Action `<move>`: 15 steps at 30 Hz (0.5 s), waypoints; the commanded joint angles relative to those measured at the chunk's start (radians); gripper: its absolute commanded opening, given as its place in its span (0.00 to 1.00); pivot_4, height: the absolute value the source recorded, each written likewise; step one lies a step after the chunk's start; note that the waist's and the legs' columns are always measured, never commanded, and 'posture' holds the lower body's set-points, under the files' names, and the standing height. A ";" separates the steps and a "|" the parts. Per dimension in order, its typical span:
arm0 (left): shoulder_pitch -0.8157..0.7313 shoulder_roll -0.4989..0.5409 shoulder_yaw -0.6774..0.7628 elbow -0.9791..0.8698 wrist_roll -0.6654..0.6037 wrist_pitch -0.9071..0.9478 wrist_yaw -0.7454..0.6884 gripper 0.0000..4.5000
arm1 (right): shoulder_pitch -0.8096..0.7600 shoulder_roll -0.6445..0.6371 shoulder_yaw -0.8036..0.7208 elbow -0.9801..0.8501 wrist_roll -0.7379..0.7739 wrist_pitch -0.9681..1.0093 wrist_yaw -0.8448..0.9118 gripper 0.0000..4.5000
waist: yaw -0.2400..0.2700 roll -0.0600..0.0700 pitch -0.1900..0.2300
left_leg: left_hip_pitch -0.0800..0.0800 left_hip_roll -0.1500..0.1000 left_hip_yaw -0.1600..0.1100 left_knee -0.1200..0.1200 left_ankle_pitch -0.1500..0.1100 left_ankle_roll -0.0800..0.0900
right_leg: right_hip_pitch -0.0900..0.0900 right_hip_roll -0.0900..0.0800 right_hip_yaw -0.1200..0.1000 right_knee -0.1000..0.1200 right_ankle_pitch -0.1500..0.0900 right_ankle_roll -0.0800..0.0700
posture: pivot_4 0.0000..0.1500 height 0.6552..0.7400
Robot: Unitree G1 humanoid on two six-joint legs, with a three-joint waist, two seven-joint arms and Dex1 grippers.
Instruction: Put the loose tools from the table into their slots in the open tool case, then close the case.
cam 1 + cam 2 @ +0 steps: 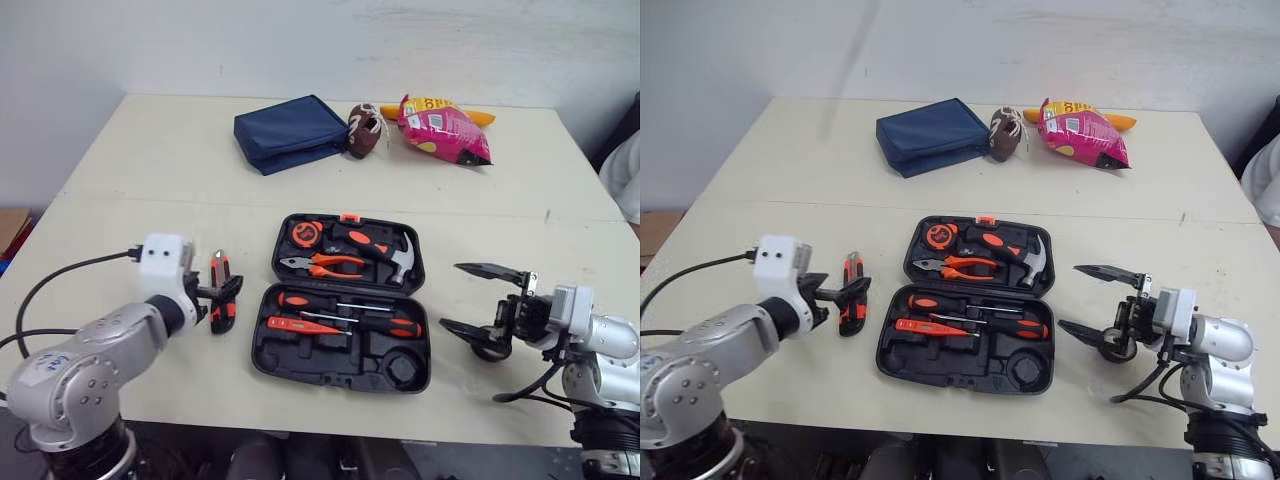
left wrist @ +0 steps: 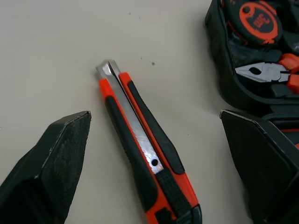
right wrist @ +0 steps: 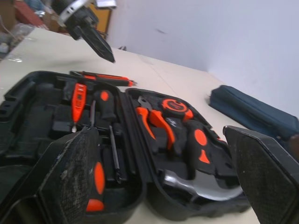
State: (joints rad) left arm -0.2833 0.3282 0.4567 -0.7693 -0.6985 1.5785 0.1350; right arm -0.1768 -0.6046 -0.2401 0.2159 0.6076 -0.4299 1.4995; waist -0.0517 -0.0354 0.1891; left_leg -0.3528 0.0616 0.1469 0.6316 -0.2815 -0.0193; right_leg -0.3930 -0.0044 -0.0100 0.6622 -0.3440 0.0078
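An orange and black utility knife lies loose on the table, left of the open black tool case. My left gripper hangs open just over the knife, one finger on each side of it. The case holds a tape measure, pliers, a hammer and screwdrivers. My right gripper stands open to the right of the case, with nothing between its fingers. Both case halves lie flat.
At the back of the table lie a dark blue pouch, a small brown football and a pink snack bag. A black cable trails from my left arm over the table's left edge.
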 commanded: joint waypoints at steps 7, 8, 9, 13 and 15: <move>0.043 -0.081 -0.060 -0.054 0.144 0.036 0.069 1.00 | -0.008 -0.001 0.009 -0.095 0.006 0.051 -0.047 1.00 | -0.001 0.000 0.000 | 0.000 0.000 0.000 0.000 0.001 -0.001 | 0.000 0.002 0.002 0.000 0.000 0.000 | 1.00 1.00; 0.043 -0.091 -0.066 -0.047 0.158 0.036 0.067 1.00 | -0.010 0.000 0.015 -0.115 0.001 0.063 -0.063 1.00 | 0.000 0.000 0.000 | 0.000 0.000 0.000 0.000 0.001 -0.001 | 0.000 0.002 0.002 0.000 0.000 0.000 | 1.00 1.00; 0.041 -0.102 -0.076 -0.033 0.171 0.036 0.064 1.00 | -0.014 0.001 0.020 -0.134 -0.004 0.076 -0.080 1.00 | 0.000 0.000 0.000 | 0.000 0.000 0.000 0.000 0.001 -0.001 | 0.000 0.002 0.002 0.000 0.000 0.000 | 1.00 1.00; 0.030 -0.107 -0.128 0.001 0.228 0.027 0.059 1.00 | -0.021 -0.007 0.036 -0.186 -0.011 0.112 -0.121 1.00 | 0.004 0.000 0.000 | 0.000 0.000 0.000 0.000 0.001 -0.001 | 0.000 0.002 0.002 0.000 0.000 0.000 | 1.00 1.00; 0.021 -0.132 -0.146 0.040 0.265 0.000 0.067 1.00 | -0.031 -0.011 0.047 -0.230 -0.014 0.147 -0.156 1.00 | 0.006 0.000 0.000 | 0.000 0.000 0.000 0.000 0.001 -0.001 | 0.000 0.002 0.002 -0.001 0.000 0.000 | 1.00 1.00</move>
State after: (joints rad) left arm -0.2522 0.2061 0.3266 -0.7378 -0.4644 1.6065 0.1972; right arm -0.1914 -0.6047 -0.1954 0.0467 0.5899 -0.3012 1.3700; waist -0.0454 -0.0356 0.1891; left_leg -0.3530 0.0617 0.1466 0.6314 -0.2806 -0.0204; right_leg -0.3932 -0.0028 -0.0079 0.6617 -0.3440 0.0077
